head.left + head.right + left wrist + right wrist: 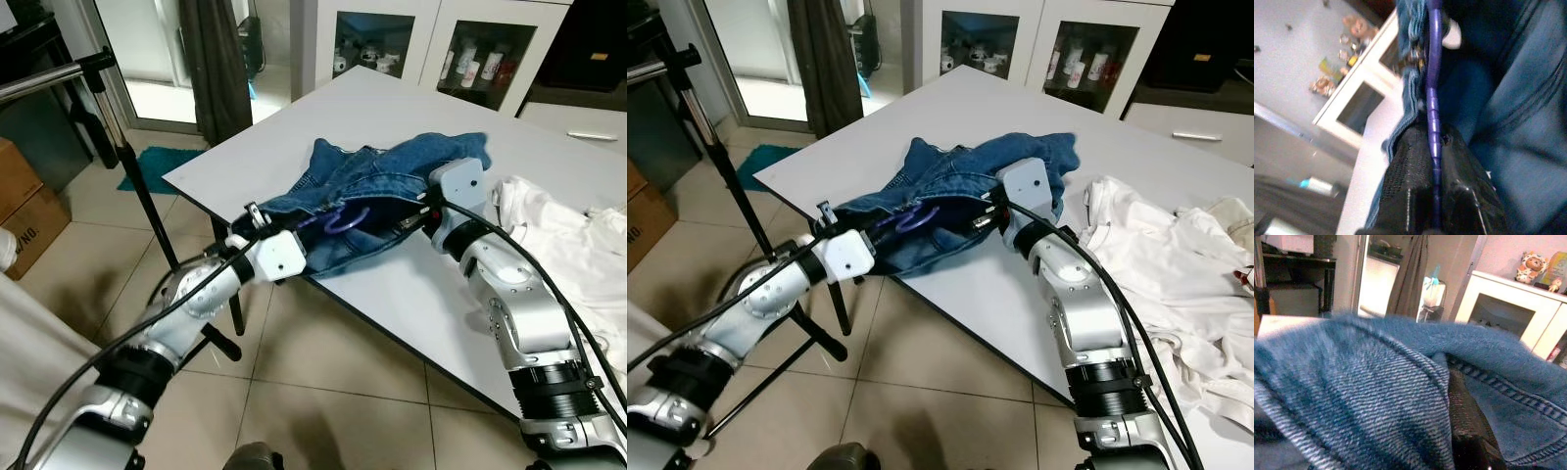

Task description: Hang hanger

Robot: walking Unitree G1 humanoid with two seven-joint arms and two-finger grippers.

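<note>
Denim fills the middle of my view: a crumpled pair of blue jeans [377, 191] lies at the near corner of a white rectangular table [294, 127], partly overhanging the edge. A thin purple plastic hanger [340, 221] is tucked into the waistband, its curved hook showing against the dark cloth.

My left gripper [306, 223] reaches in from the floor side, level with the table edge. Its two black fingers [1410, 186] are clenched on the hanger's purple bar, which runs straight between them and on into the fabric, as my left wrist view shows.

My right gripper [407, 223] comes in from the opposite side, resting over the table top with its tip pushed in under a fold of the jeans. In my right wrist view, one black finger [1466, 426] shows beneath the denim seam; I cannot tell whether those fingers are apart or closed, because cloth covers them.

To my right on the same table lies a rumpled white garment [563, 240], just beside the jeans. To my left stands a black metal clothes rack [118, 147] on a tiled floor [323, 392]. Beyond the table is a white cabinet with glass doors [431, 39], small items on its shelves.
</note>
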